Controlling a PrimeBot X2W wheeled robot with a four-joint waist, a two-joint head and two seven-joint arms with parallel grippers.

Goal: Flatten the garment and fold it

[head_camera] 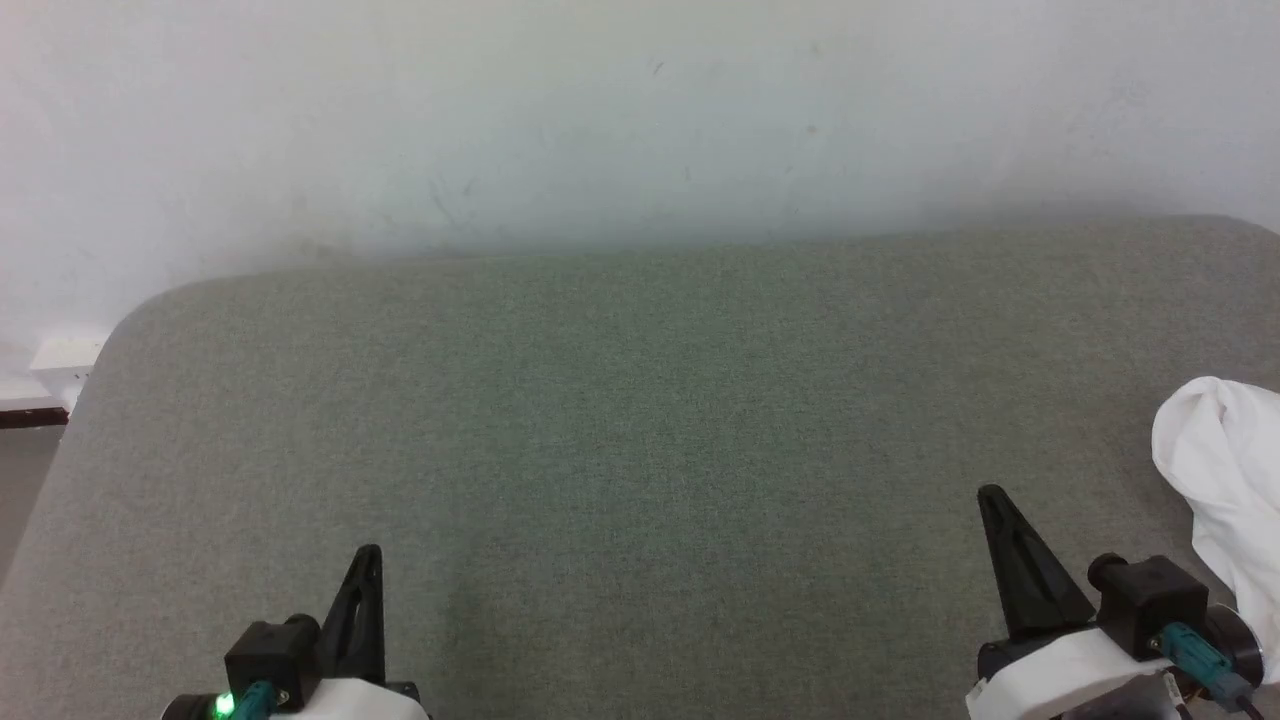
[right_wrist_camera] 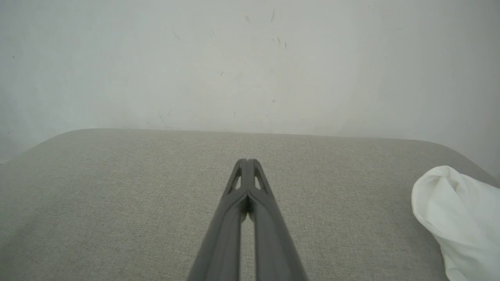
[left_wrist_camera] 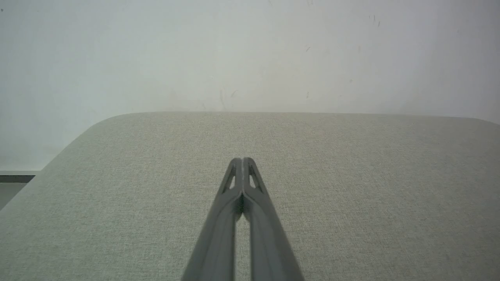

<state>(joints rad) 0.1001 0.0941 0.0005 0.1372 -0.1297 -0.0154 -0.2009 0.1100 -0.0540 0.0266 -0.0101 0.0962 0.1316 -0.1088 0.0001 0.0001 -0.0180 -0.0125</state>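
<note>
Currently L fingers [head_camera: 362,610] & R fingers [head_camera: 1020,570] shut; garment [head_camera: 1225,470] bunched far R.

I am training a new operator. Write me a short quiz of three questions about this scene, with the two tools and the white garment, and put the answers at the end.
1. Fill in the missing word: the dark two-fingered left tool and right tool both have their jaws ____ (open or shut).
2. True or false: the crumpled white thin-fabric garment is spread flat over the grey-green woven fabric surface.
3. Choose one: the garment lies nearest to A) the left tool, B) the right tool, C) the white wall.

Key: 1 shut; 2 false, it is bunched at the surface's right edge; 3 B.
</note>
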